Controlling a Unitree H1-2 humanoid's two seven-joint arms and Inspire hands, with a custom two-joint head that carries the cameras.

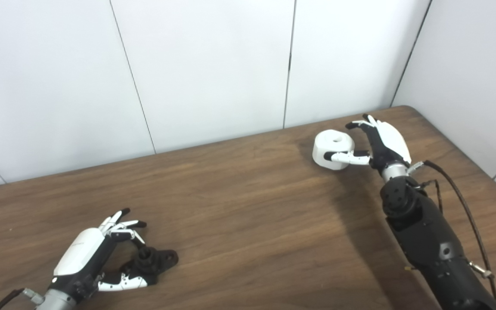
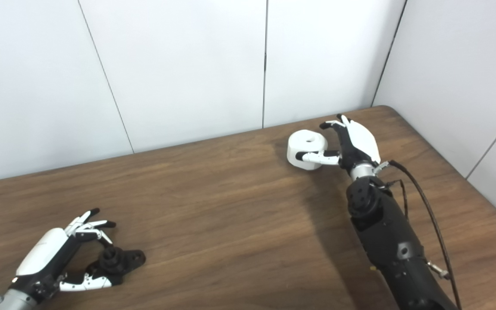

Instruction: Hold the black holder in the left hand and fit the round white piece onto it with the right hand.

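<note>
The black holder lies on the wooden table at the near left; it has a round knob and a flat lug with a hole. My left hand is open around it, thumb along its near side and fingers spread above its far side. The round white piece, with a hole in its top, rests on the table at the far right. My right hand is open beside it, thumb against its front and fingers curved near its rear right. In the right eye view the piece and the holder show the same.
White panelled walls stand along the table's far edge and right side. The table's right edge runs close to my right forearm, which carries a loose black cable. Bare wood lies between the two hands.
</note>
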